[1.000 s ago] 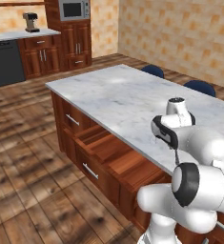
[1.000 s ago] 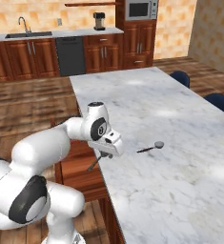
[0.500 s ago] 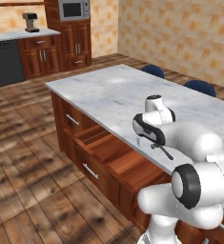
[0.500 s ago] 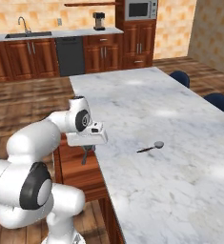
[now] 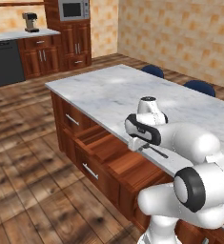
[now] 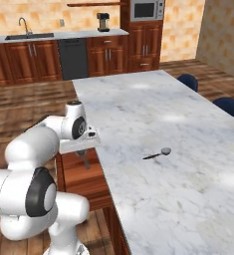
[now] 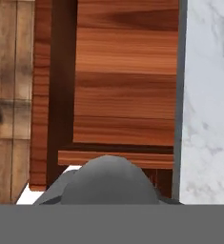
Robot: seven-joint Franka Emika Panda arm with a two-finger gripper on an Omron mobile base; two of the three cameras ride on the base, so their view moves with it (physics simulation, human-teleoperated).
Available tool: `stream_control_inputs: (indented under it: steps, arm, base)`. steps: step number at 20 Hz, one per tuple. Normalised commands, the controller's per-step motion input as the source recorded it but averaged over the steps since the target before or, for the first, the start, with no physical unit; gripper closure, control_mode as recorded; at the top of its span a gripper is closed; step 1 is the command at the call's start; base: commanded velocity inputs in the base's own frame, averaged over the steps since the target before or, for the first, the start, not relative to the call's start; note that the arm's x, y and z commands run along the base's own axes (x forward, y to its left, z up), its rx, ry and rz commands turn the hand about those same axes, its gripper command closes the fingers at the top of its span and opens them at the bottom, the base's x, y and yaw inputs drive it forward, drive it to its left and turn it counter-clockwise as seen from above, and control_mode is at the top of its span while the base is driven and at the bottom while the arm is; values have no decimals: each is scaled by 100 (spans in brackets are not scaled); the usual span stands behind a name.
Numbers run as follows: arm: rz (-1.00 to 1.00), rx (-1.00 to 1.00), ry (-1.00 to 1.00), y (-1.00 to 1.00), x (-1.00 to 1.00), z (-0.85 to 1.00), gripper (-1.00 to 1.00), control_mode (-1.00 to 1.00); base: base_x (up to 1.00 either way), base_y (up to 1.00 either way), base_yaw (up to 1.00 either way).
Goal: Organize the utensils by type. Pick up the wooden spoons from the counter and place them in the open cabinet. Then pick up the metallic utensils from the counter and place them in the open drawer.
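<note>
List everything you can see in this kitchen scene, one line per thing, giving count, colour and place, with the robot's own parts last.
counter: one, white-grey marble, on the reddish-brown island.
drawer: one, reddish-brown, open under the counter edge.
loose utensil: one, grey head, dark handle, lying on the counter.
held utensil: one, grey head, dark handle, over the drawer.
stools: two, blue, at the counter's far side.
microwave: one, silver, back wall.
coffee maker: one, dark, back worktop.
dishwasher: one, dark grey, back cabinets.
gripper: one, white with dark jaws, apparently shut on the held utensil.
</note>
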Motion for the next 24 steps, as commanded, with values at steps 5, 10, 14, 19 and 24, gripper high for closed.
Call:
stream_control_inputs:
  steps: [5,10,14,19,24]
  arm:
    - [-3,7,0,41,9,-26,100,-100]
    - [-15,0,0,37,6,-30,100,-100]
    - [-14,0,0,38,8,-29,100,-100]
    - [-4,0,0,30,22,-30,100,-100]
    - [-1,0,-2,31,11,-30,100,-100]
  base:
    - [0,0,0]
    - [0,0,0]
    - [0,0,0]
    - [0,0,0]
    - [0,0,0]
